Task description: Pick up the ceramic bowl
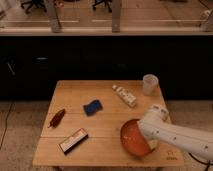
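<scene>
The orange-red ceramic bowl sits at the front right of the wooden table, close to the front edge. Its glossy inside shows on the left, and it looks slightly tilted. My white arm reaches in from the right and covers the bowl's right side. The gripper is at the bowl's right rim, mostly hidden by the arm's wrist. I cannot tell whether it holds the rim.
A translucent white cup stands at the back right. A white bottle lies behind the bowl. A blue sponge is at mid-table, a dark red packet at the left and a whiteboard eraser at the front left. Dark cabinets stand behind.
</scene>
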You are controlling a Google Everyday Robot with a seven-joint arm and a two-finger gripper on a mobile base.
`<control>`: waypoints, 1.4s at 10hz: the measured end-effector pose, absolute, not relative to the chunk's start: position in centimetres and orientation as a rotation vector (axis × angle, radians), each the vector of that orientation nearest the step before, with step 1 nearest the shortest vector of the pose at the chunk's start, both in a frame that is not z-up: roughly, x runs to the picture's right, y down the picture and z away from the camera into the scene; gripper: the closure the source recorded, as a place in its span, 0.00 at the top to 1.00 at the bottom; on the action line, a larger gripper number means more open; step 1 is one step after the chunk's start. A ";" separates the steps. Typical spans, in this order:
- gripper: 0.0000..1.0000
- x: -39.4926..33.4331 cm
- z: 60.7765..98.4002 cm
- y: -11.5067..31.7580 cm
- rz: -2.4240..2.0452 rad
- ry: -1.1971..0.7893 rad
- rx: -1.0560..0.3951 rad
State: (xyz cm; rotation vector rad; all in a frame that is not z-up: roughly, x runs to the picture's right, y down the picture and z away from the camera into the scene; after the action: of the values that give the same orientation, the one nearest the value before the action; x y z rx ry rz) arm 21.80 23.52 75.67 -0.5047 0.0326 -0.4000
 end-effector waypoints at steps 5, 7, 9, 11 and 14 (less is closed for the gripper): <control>0.75 21.6 76.8 23.4 -0.366 0.023 -0.508; 0.80 21.6 77.1 23.0 -0.349 0.022 -0.506; 0.79 21.9 77.4 22.9 -0.338 0.018 -0.510; 0.76 21.6 77.8 22.8 -0.336 0.011 -0.509; 0.80 22.5 78.3 22.7 -0.293 0.003 -0.514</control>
State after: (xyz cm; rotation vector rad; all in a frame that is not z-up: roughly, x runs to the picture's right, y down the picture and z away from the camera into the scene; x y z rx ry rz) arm 22.52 22.74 78.26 -0.5139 0.0028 -0.2926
